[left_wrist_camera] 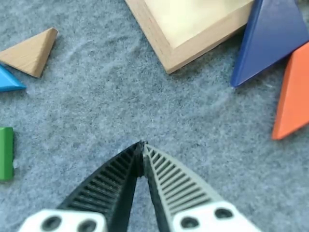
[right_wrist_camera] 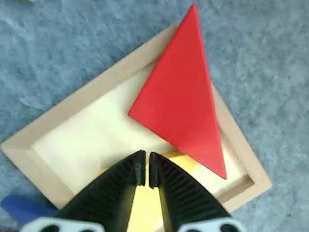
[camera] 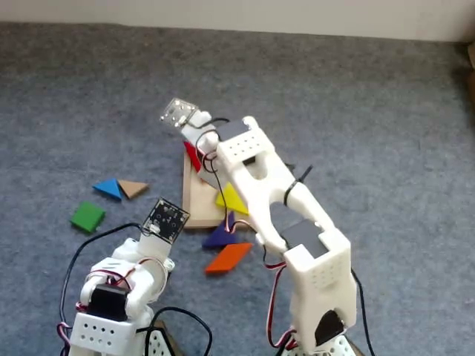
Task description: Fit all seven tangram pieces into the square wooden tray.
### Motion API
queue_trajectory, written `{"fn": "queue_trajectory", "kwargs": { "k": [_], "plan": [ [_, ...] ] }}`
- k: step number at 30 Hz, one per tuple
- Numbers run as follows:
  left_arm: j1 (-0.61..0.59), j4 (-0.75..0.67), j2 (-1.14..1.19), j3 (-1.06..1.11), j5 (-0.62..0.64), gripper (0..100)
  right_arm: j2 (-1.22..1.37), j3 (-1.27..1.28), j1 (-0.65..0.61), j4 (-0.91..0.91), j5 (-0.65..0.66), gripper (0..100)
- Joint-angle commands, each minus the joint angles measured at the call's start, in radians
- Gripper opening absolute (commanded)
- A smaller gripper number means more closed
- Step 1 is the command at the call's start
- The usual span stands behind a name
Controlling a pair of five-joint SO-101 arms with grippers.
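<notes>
Grey carpet (camera: 386,111) lay underfoot, wooden tray (right_wrist_camera: 72,106) held yellow piece (camera: 231,199), red triangle (right_wrist_camera: 186,101) overlapped its rim, right gripper (right_wrist_camera: 147,169) hung above, closed and empty, left gripper (left_wrist_camera: 142,147) closed over carpet, dark blue triangle (left_wrist_camera: 270,38) and orange parallelogram (left_wrist_camera: 292,96) sat beside tray.

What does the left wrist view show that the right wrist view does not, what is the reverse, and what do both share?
Left wrist view, not right: tan triangle, light blue piece, green piece, orange piece, shut left gripper. Right wrist view, not left: red triangle, yellow piece, shut right gripper. Both: wooden tray, dark blue triangle, grey carpet.
</notes>
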Motion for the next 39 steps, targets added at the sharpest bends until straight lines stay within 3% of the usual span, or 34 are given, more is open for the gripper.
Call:
{"fn": "queue_trajectory", "kwargs": {
  "k": [1, 16, 31, 39],
  "plan": [
    [-0.007, 0.006, -0.021, 0.019, 0.006, 1, 0.001, 0.013, 0.007, -0.039, -0.006, 3.0],
    [-0.007, 0.006, -0.021, 0.019, 0.006, 1, -0.005, 0.016, 0.168, -0.015, -0.005, 3.0],
    [-0.007, 0.006, -0.021, 0.019, 0.006, 1, -0.110, -0.071, 0.082, 0.050, -0.014, 3.0],
    [-0.007, 0.006, -0.021, 0.019, 0.006, 1, -0.107, -0.064, 0.056, -0.150, -0.109, 3.0]
  ]
}}
